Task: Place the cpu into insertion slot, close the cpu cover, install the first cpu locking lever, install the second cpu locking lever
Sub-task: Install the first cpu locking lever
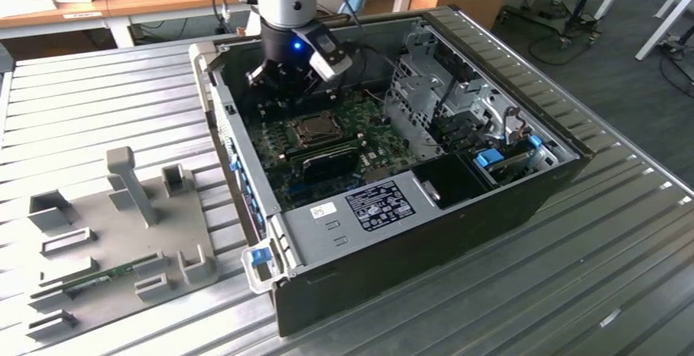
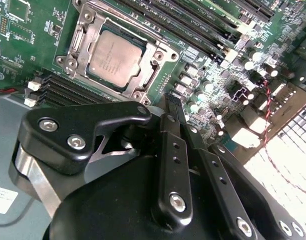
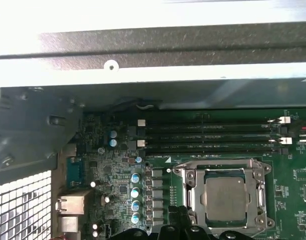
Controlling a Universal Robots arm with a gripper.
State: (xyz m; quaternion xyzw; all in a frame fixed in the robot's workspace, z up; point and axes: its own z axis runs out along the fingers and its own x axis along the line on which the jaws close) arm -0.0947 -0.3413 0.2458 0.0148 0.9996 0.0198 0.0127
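Second wrist view, clenched empty gripper (image 2: 171, 101) hiding cpu cover (image 2: 79, 40) corner, cpu (image 2: 115, 54) seated inside.

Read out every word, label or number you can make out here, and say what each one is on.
No text is readable.
Black label on the grey panel, exterior view: too small.
Small white sticker beside it: too small.
White corner sticker, second wrist view: blurred.
cpu lid marks: too faint.
Motherboard lettering: too small.
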